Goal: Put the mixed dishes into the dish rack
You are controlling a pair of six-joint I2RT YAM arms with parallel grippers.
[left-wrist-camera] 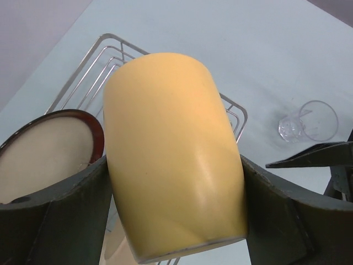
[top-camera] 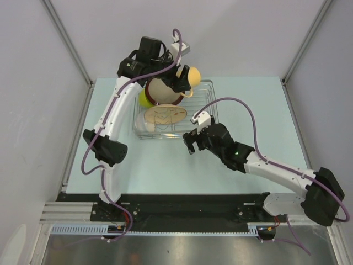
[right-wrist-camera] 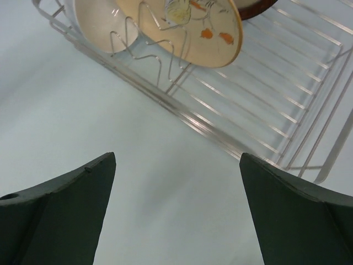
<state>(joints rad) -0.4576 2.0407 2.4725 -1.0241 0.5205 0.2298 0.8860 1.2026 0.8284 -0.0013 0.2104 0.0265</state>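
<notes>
My left gripper point(left-wrist-camera: 174, 160) is shut on the pale yellow mug point(left-wrist-camera: 171, 154), holding it by its sides above the far part of the dish rack point(top-camera: 208, 88). In the rack stand the dark-red-rimmed plate point(top-camera: 162, 91), the leafy-pattern plate point(top-camera: 165, 115) and the white bowl point(top-camera: 144, 124). The lime-green bowl point(top-camera: 145, 99) shows at the rack's left side. A small clear glass point(left-wrist-camera: 309, 121) lies on its side on the table outside the rack. My right gripper point(top-camera: 190, 142) hangs open and empty over the table just before the rack's near edge point(right-wrist-camera: 182, 110).
The pale blue table point(top-camera: 165, 165) is walled by grey panels on the left, right and back. The right arm point(top-camera: 265, 163) stretches across the table's near right part. The left arm point(top-camera: 118, 110) rises along the rack's left side.
</notes>
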